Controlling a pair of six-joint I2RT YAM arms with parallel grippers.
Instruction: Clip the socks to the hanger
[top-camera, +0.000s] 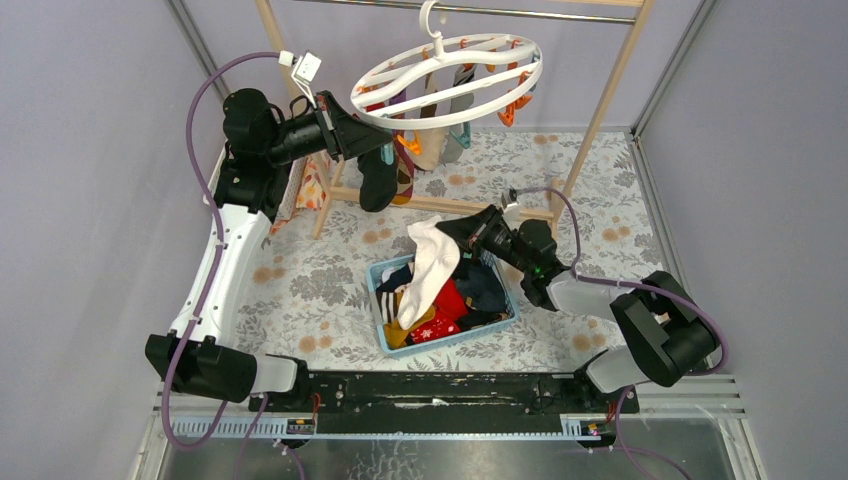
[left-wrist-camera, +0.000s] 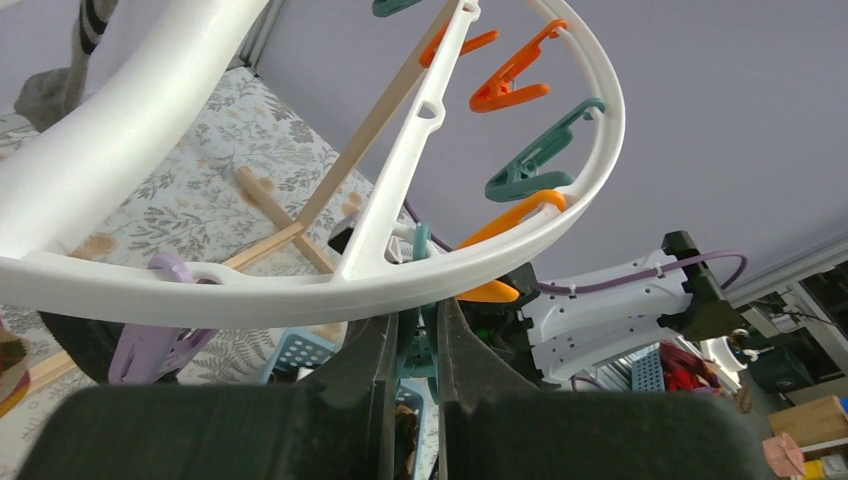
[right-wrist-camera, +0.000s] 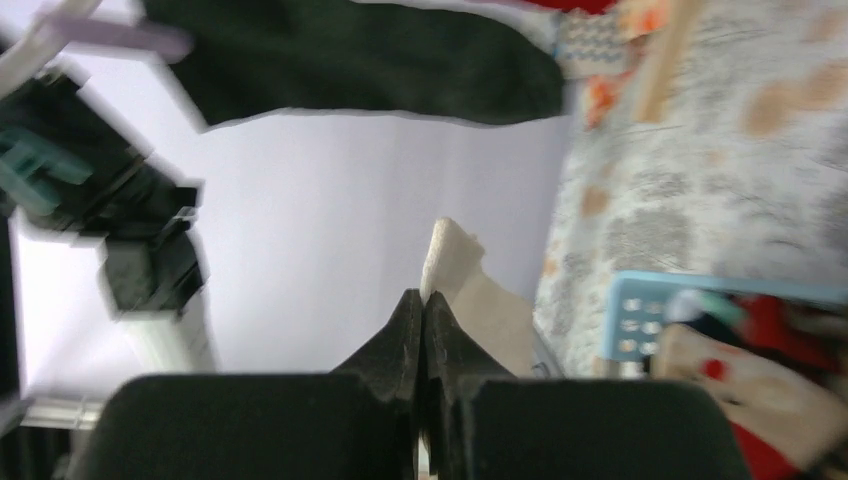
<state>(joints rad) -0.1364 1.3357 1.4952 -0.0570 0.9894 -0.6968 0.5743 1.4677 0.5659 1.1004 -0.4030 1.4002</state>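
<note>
My left jaws (left-wrist-camera: 415, 335) are drawn narrow with a teal clip (left-wrist-camera: 412, 350) pinched between them, right under the white rim of the hanger (left-wrist-camera: 300, 285). In the top view the hanger is at upper middle, hung from the wooden rail frame (top-camera: 607, 100). My right jaws (top-camera: 466, 228) are shut on a white sock (top-camera: 432, 265), held above the blue basket (top-camera: 379, 300) at centre frame, where the rest of the socks (top-camera: 450, 302) lie piled. A few already hang from the ring, a black sock (top-camera: 378, 178) among them. My worry is the hand-off. The hanger hangs loose, so any push from the left arm could tilt or turn the ring and take the clip mouth off line. I hold the sock near one end with most of it drooping, so the edge could fold or miss the clip, and the tail might drag a neighbour out of the basket. The right wrist view is blurred, so I cannot tell how much fabric sits past the jaws. Room is tight up there. The frame's slanted legs and low crossbar stand between basket and ring, the hung socks crowd its left side, and the two arms would meet close together. The open way looks to be from centre right, over the crossbar.
</note>
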